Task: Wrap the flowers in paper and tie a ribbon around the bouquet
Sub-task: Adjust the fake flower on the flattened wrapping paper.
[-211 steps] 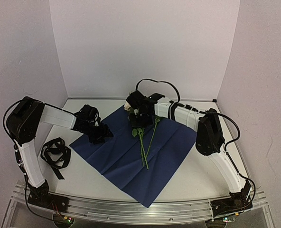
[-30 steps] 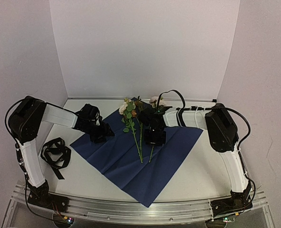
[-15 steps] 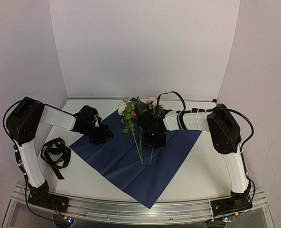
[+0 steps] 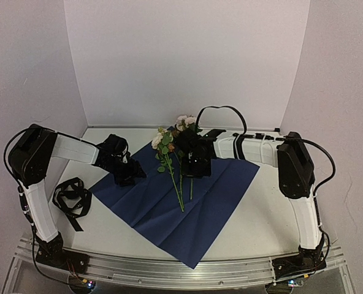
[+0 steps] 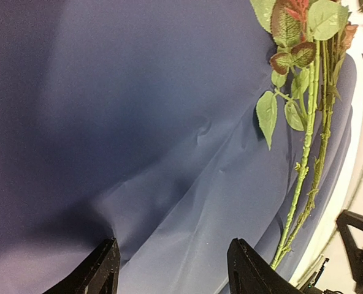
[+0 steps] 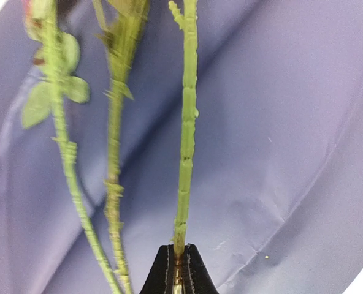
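**A:** From above, what lies where?

**B:** A creased dark navy paper sheet (image 4: 187, 214) is spread on the white table (image 4: 273, 202). Pale roses (image 4: 167, 150) on thin green stems lie across its far half. A black fabric ribbon (image 4: 71, 199) is heaped just off its left corner. The left hand (image 4: 129, 176) is at that corner and the right hand (image 4: 197, 168) is over the stems.

**A:** Left wrist?

**B:** Fingers apart, holding nothing, low over the paper.

**A:** Right wrist?

**B:** Fingertips together, clamped on one stem.
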Available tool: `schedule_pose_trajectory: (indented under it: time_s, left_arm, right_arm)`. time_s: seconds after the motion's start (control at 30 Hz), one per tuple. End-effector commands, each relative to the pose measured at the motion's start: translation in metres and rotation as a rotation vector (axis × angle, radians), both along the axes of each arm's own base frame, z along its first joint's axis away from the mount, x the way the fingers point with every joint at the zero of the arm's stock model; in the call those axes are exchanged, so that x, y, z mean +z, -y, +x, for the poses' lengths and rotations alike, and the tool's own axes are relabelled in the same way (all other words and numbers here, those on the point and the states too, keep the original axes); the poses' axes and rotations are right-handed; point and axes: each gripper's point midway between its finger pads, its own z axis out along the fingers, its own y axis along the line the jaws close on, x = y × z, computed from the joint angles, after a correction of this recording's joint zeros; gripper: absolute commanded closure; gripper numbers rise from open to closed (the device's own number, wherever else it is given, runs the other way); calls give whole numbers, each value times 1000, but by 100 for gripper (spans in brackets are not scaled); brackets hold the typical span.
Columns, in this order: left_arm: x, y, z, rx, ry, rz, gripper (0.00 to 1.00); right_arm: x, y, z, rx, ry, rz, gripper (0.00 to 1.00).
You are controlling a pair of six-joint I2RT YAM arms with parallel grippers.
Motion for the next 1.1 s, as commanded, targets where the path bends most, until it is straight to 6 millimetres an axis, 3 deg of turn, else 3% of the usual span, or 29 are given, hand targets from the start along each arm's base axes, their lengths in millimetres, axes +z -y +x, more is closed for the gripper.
schedule_pose_trajectory:
  time_s: [0.0,0.5,0.8,0.97,1.07]
  left_arm:
    - [5,0,5,7,-24,23,38]
    - [-5,7,19,-11,26,10,38]
    - [6,-1,24,40,45,48,37]
    - [14,-3,25,63,60,66,35]
    - [16,-9,27,79,85,93,35]
  right_arm:
    - [27,-19,8,61,33,31,100]
    - [-11,-36,-1,154,-10,-27,100]
    - [-18,-40,-5,157,-39,-10,99]
    - [-12,-43,-5,157,-40,14,85]
    - [-10,-43,-5,163,-31,16,82]
